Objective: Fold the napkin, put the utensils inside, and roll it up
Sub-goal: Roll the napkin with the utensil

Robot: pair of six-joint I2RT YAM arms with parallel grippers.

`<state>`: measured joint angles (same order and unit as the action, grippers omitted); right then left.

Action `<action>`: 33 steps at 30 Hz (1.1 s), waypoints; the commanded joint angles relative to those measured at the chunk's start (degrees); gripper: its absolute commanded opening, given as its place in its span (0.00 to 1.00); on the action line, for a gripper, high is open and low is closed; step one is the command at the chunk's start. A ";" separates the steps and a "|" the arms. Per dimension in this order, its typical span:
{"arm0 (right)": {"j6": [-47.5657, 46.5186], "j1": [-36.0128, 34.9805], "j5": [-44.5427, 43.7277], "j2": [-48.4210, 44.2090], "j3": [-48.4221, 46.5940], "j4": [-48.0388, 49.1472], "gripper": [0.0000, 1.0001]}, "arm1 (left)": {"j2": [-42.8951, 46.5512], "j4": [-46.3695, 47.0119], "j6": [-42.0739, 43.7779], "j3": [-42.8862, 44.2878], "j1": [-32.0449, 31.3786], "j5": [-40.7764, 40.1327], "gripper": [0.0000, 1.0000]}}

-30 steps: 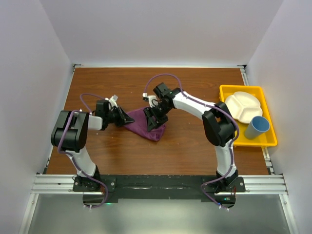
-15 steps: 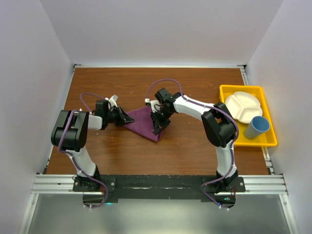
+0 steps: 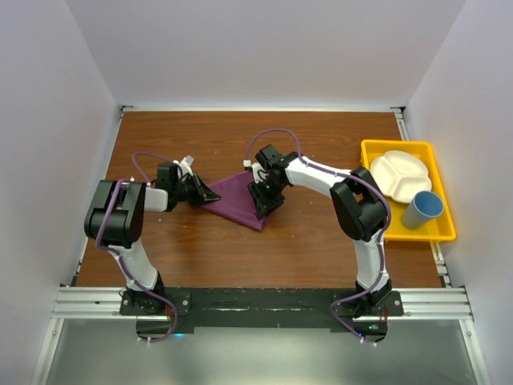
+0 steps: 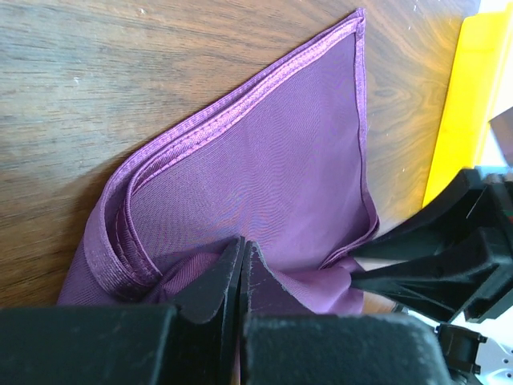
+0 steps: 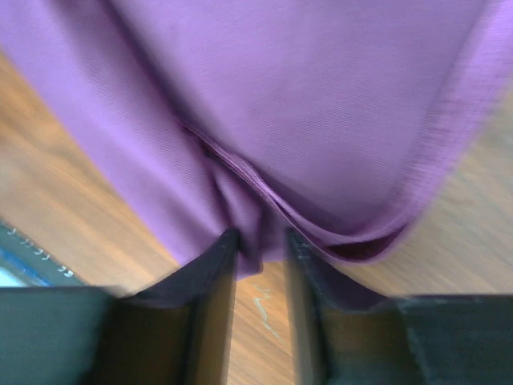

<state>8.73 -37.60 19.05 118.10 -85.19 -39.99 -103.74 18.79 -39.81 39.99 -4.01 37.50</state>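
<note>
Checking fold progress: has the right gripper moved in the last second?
Yes. The right gripper shifted slightly right, toward the tray, its fingers apart at the napkin's edge.

Setting: robotics lab test cell. Indicators:
- Plain white walls [image 3: 264,48] enclose the wooden surface [image 3: 200,249] on the left, far and right edges, forming a box.
- An aluminium rail [image 3: 88,303] runs along the near edge and carries two arms [image 3: 120,220] bolted side by side.
- Purple cables [image 3: 272,132] loop along the arms, exposed.
- Tableware is staged as props: a napkin [image 3: 236,200] mid-surface, and a yellow tray [image 3: 370,152] at the right edge holding a plate [image 3: 397,172] and a cup [image 3: 422,210].
</note>
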 commanded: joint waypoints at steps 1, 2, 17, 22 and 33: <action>-5.28 -2.99 -8.66 -5.51 -6.11 -4.83 0.55 | -3.22 -7.97 3.61 -0.17 1.11 -6.82 0.00; -6.52 -5.18 -9.29 -6.04 -6.91 -5.53 0.58 | -3.22 -8.24 3.34 0.00 1.11 -6.73 0.00; -17.78 -18.20 -21.15 3.97 -16.42 0.26 0.72 | -3.92 -17.46 0.79 3.43 1.11 -5.77 0.00; -17.61 -18.21 -22.13 4.76 -14.31 3.51 0.68 | -3.92 -18.70 1.05 4.31 1.11 -5.77 0.00; -11.11 -17.68 -20.47 7.23 -9.47 5.97 0.18 | 3.45 -25.54 3.07 9.13 1.11 -9.70 0.11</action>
<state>-6.00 -55.81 -2.90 124.55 -96.95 -35.90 -104.31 3.09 -41.08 46.83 -3.44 37.21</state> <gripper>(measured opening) 0.226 0.036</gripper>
